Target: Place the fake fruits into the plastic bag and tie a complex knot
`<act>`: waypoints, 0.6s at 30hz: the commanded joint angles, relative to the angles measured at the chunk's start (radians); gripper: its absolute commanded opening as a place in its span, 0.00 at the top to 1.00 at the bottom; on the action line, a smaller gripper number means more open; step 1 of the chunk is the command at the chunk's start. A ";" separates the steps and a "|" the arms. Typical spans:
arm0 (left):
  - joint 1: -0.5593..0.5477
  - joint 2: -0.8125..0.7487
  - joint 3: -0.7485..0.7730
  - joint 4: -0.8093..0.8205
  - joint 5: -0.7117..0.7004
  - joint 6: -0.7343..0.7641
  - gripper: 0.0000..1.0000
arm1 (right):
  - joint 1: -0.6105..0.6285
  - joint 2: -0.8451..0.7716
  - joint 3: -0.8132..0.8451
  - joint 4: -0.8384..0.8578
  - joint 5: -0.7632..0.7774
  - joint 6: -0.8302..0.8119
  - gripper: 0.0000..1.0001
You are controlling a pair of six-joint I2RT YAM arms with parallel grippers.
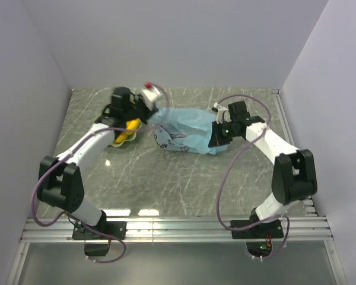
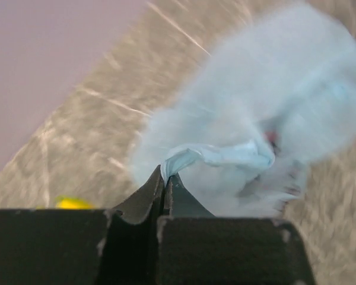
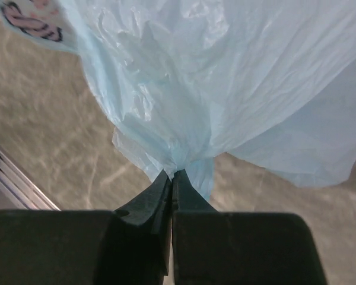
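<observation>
Crumpled plastic bag [image 1: 190,127], left jaws and right jaws clamped on its ends, banana bunch [image 1: 132,124] outside

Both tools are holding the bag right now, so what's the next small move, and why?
Probably open the left tool and reach for the yellow fruit: it lies outside the plastic bag, while the right tool, shut on the bag's other end, can hold it anchored.

plastic bag [image 1: 187,132] across middle, walls [image 1: 24,89] flank sides
</observation>
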 commanded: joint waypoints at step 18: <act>0.262 0.215 0.359 -0.027 0.597 -0.900 1.00 | 0.021 -0.467 -0.151 -0.156 0.153 -0.324 0.10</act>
